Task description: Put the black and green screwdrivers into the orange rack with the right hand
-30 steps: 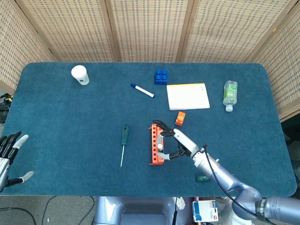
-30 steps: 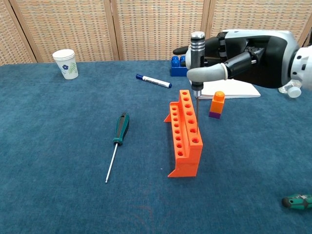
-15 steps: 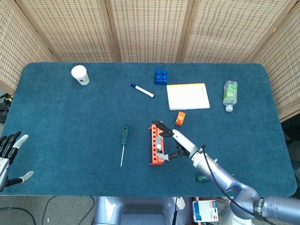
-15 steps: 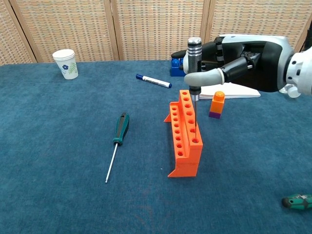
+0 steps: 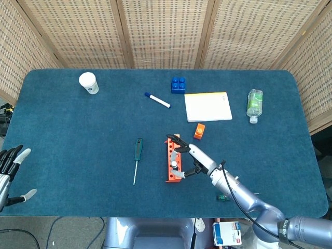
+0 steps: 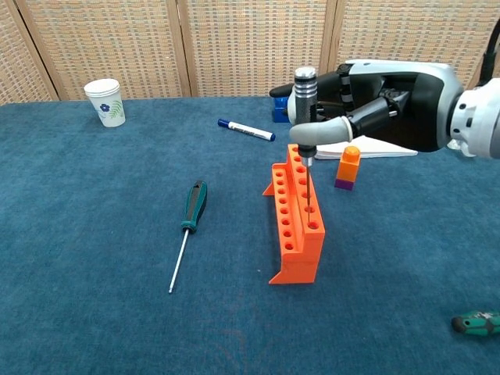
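My right hand (image 6: 383, 98), fingers (image 6: 316, 130) pinching the black screwdriver (image 6: 304, 101) upright, its tip just over the orange rack (image 6: 297, 219) below; green screwdriver (image 6: 191, 209) lies left on the table (image 6: 94, 234)

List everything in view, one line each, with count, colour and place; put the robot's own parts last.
Slotted plastic rack: 1, orange, table centre.
Metal-handled screwdriver: 1, silver and black, upright, tip at a rack hole.
Green-handled screwdriver: 1, green and black, lying left of rack.
Paper cup: 1, white, far left.
Marker pen: 1, white with blue cap, behind rack.
Toy brick: 1, blue, far centre.
Notepad: 1, white, right of brick.
Small block: 1, orange and purple, beside rack.
Plastic bottle: 1, clear green, far right.
Small green tool: 1, near right edge.
Left hand: spread, left edge.
Right hand: grips metal-handled screwdriver.
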Motion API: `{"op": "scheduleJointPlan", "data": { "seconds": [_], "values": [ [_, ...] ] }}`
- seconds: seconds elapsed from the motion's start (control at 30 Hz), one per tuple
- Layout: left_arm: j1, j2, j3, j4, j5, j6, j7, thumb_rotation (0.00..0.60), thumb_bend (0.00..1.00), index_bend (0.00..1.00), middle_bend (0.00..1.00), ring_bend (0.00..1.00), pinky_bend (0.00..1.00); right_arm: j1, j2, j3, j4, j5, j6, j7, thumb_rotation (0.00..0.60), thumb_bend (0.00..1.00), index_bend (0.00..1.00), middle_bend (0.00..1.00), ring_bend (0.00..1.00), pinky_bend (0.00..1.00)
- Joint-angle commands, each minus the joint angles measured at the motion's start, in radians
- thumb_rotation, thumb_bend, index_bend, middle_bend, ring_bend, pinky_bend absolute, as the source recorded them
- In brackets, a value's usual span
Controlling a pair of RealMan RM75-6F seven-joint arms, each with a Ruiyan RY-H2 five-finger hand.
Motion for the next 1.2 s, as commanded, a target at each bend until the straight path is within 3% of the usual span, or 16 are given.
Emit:
{"op": "scheduleJointPlan", "data": {
  "seconds": [0.03, 0.73, 1.2],
  "values": [
    [0.0, 0.001, 0.0, -0.001, -0.001, -0.001, -0.001, 0.6, 0.0, 0.0, 0.0, 0.0, 0.0, 0.001, -0.003, 0.0, 0.002, 0.0, -0.002, -0.001, 0.6, 0.48, 0.63, 0.0, 0.0, 0.0],
    [-0.001, 0.003, 0.002, 0.0, 0.001, -0.001, -0.008, 0.6, 0.0, 0.0, 0.0, 0.0, 0.0, -0.008, -0.036, -0.03, 0.058, -0.035, 0.013, -0.014, 0.6, 0.48, 0.64, 0.0, 0.0, 0.0],
    [-0.005, 0.0, 0.003, -0.003, 0.0, -0.009, 0.005, 0.6, 0.0, 0.0, 0.0, 0.0, 0.0, -0.01, -0.071, -0.09, 0.175, -0.154, 0.051, 0.126, 0.6, 0.48, 0.64, 0.0, 0.0, 0.0]
  ]
}}
